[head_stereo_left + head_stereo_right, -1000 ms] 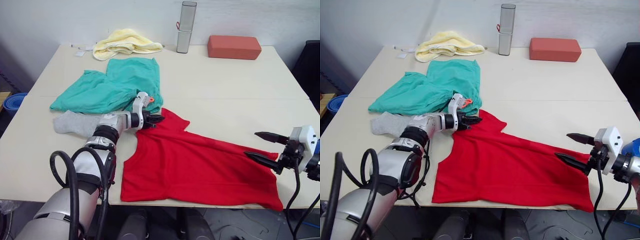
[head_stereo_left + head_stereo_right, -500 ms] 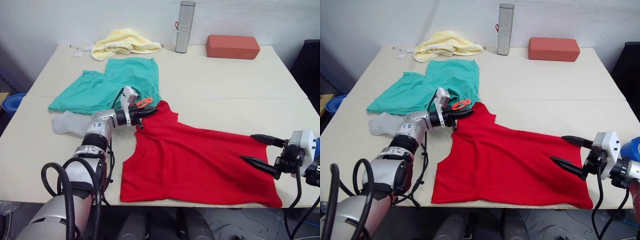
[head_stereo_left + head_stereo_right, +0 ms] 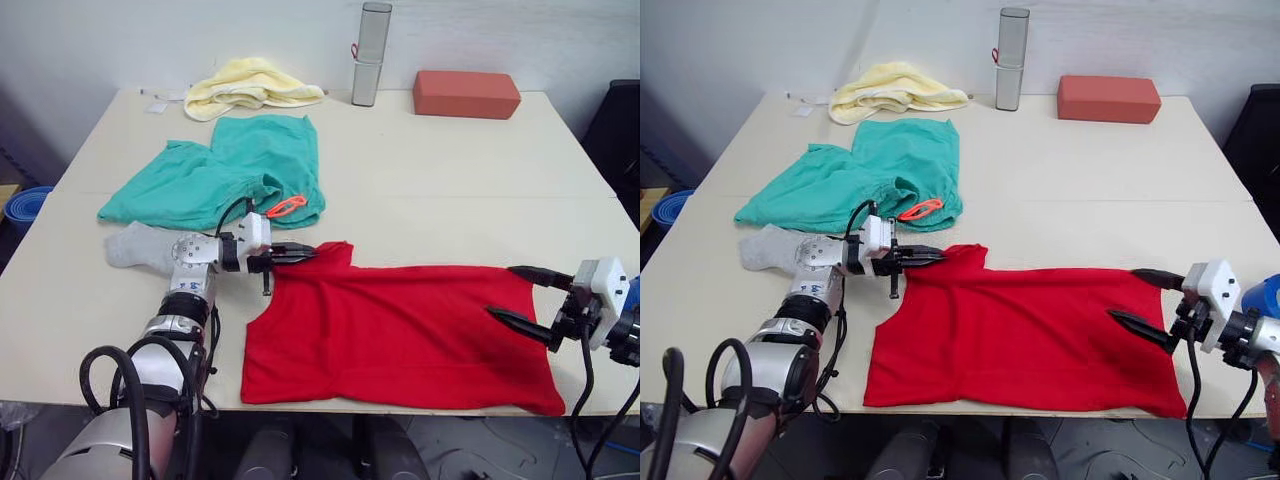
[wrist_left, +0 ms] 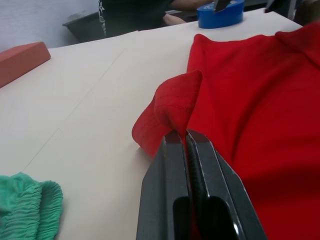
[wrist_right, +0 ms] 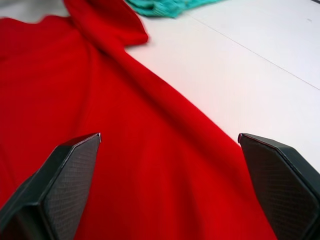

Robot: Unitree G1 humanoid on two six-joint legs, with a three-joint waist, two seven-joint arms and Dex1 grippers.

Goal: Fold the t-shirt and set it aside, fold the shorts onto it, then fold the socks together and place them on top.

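The red t-shirt (image 3: 400,325) lies spread across the near half of the table. My left gripper (image 3: 310,254) is shut on its far-left corner, a sleeve pinched between the fingers (image 4: 175,150). My right gripper (image 3: 527,296) stands open over the t-shirt's right edge, with red cloth between its fingertips (image 5: 75,155) but not clamped. The teal-green shorts (image 3: 225,175) lie crumpled behind the left gripper, orange drawstring loop (image 3: 287,206) showing. A grey sock (image 3: 145,248) lies flat to the left of my left forearm.
At the table's (image 3: 450,170) far edge sit a pale yellow towel (image 3: 250,85), an upright clear plastic container and a red-brown brick-shaped block (image 3: 467,94). A blue roll of tape (image 4: 220,12) shows beyond the t-shirt in the left wrist view.
My left gripper has pulled the t-shirt's corner toward me and leftward, away from the shorts, flattening the t-shirt's far edge into a straight line. The right gripper stayed open at the right edge.
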